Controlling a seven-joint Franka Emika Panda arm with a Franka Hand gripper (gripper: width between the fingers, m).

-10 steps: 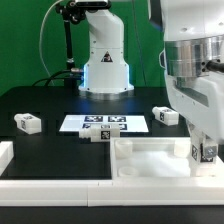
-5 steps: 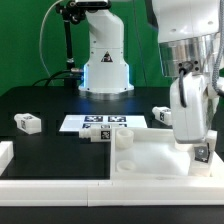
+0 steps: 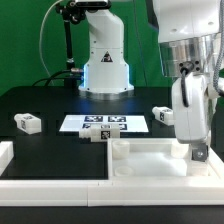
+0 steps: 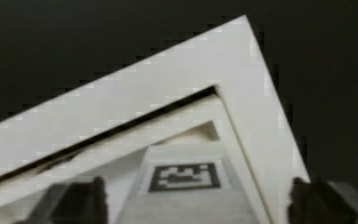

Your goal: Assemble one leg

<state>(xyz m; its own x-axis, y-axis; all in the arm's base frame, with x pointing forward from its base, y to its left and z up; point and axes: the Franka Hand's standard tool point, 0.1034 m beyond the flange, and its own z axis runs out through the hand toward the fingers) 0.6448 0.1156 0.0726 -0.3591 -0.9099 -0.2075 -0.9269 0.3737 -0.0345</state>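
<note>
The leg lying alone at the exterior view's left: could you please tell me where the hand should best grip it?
Grip the leg across its long sides at mid-length, from straight above: it lies flat on the table, free all round.

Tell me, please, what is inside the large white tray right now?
Inside the tray, at its corner on the exterior view's right, a tagged leg sits between the pincer fingers. The arm hides the tray floor behind it.

marker board (image 3: 103,124), white tray (image 3: 150,160)
</note>
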